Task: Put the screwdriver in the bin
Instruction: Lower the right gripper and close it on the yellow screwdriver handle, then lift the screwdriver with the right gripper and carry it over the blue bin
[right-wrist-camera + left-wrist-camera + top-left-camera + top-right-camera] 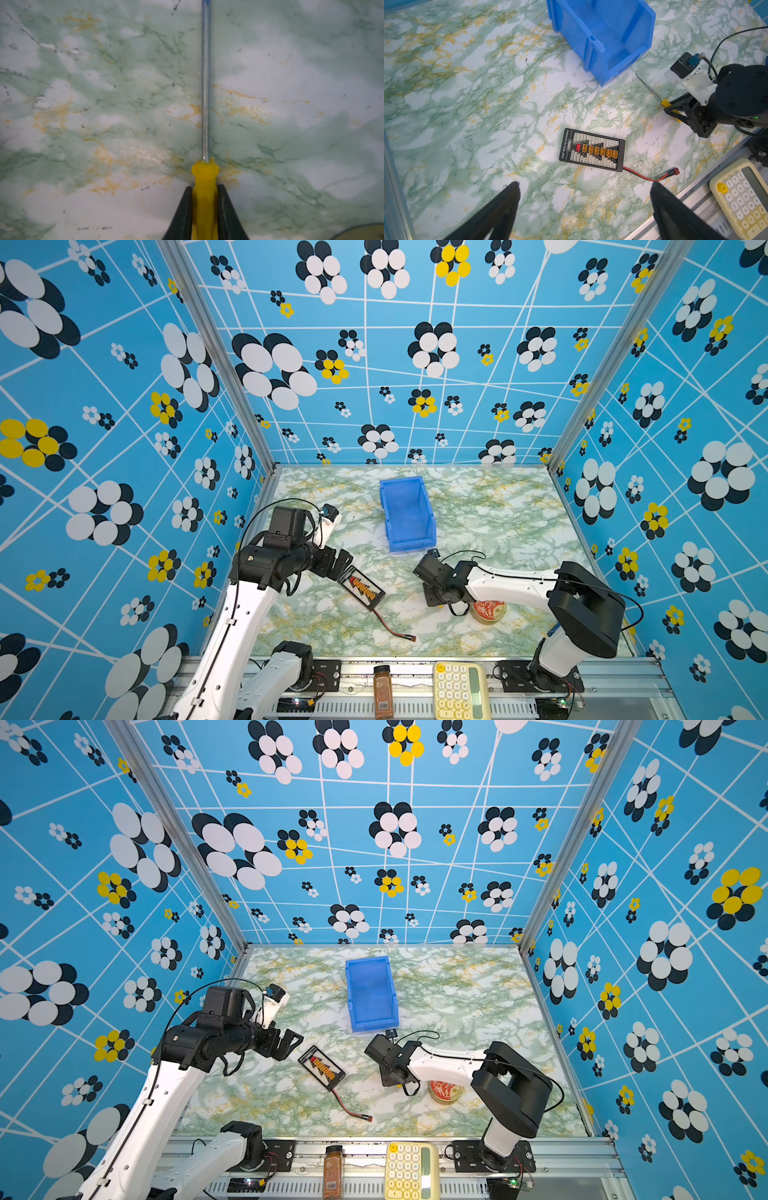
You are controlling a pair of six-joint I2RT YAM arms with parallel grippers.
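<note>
The screwdriver has a yellow handle and a thin metal shaft. It lies low on the marble table, its shaft pointing toward the front corner of the bin. My right gripper is shut on the yellow handle, both black fingers pressed against it. In both top views this gripper points down just in front of the empty blue bin, hiding the screwdriver. My left gripper stands open near the charging board, at the left in both top views.
A black charging board with a red wire lies between the two arms. A round red-lidded tin sits under the right forearm. A spice jar and a yellow calculator rest on the front rail. Patterned walls enclose three sides.
</note>
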